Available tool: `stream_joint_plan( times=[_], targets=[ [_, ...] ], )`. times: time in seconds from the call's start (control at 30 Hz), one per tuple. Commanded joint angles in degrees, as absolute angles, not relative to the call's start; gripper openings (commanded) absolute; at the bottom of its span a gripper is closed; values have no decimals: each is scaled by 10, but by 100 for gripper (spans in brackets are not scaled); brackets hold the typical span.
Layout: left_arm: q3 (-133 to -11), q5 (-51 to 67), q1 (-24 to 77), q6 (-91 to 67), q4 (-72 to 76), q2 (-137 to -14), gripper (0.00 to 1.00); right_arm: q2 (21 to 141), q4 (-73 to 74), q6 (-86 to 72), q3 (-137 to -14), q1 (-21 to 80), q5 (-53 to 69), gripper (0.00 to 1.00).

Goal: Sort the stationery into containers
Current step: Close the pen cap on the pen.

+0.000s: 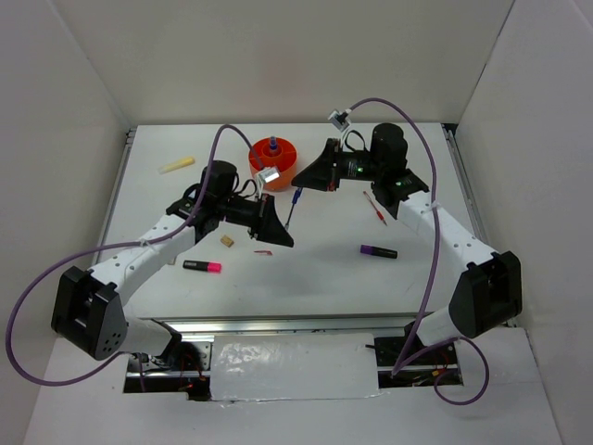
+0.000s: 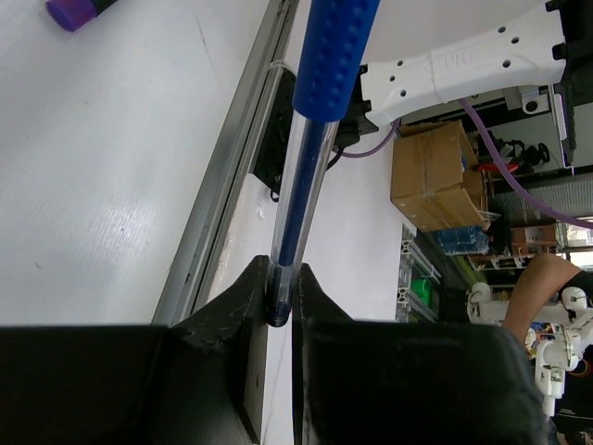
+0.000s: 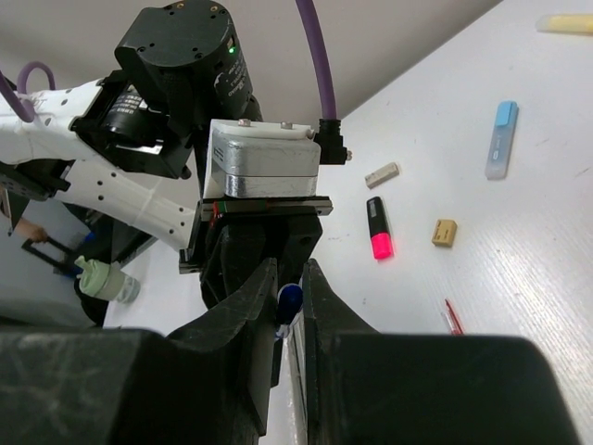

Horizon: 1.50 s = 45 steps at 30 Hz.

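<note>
1. The white bench (image 1: 324, 287) carries the lot, and both arms reach in over its middle.
2. The round orange pot (image 1: 289, 154) sits toward the far side, left of centre. A blue-topped item (image 1: 274, 146) stands at its middle, too small to name.
3. Left gripper (image 2: 281, 278): jaws narrow, pinched on the clear end of the blue pen (image 2: 306, 176), which is held just in front of the pot.
4. Right gripper (image 3: 289, 278): jaws all but together, nipping the pen's other end and facing the left gripper head on — two arms, one pen.
5. The purple-black marker (image 1: 378, 251) lies flat at the front right, near the right arm.
6. The pink-black highlighter (image 1: 202, 267) lies front left, beside the left forearm.
7. The yellow stick (image 1: 176, 165) is over at the far left, well apart from the pot.
8. The blue strip (image 3: 500, 139) shows from the right wrist — flat on the bench, beyond the highlighter.
9. The red pen (image 1: 375, 209) lies beside the right arm.
10. One tan eraser (image 1: 226, 241) sits near the left gripper, and the right wrist view shows a second eraser (image 3: 382, 174).
</note>
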<state>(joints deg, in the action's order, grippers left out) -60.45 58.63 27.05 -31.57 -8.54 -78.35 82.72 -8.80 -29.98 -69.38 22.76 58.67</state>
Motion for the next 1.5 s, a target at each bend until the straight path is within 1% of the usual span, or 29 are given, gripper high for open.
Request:
stream_joint_plan(
  times=[0.0,1.1,1.47],
  targets=[
    [-705,522,235,-353,114,-776,0,846,18,-279,-648,309,731,0],
    [-795,513,199,-289,76,-794,0,888,3,-316,-636,352,780,0],
    [-788,520,200,-288,78,-792,0,898,-4,-314,-654,357,784,0]
  ],
)
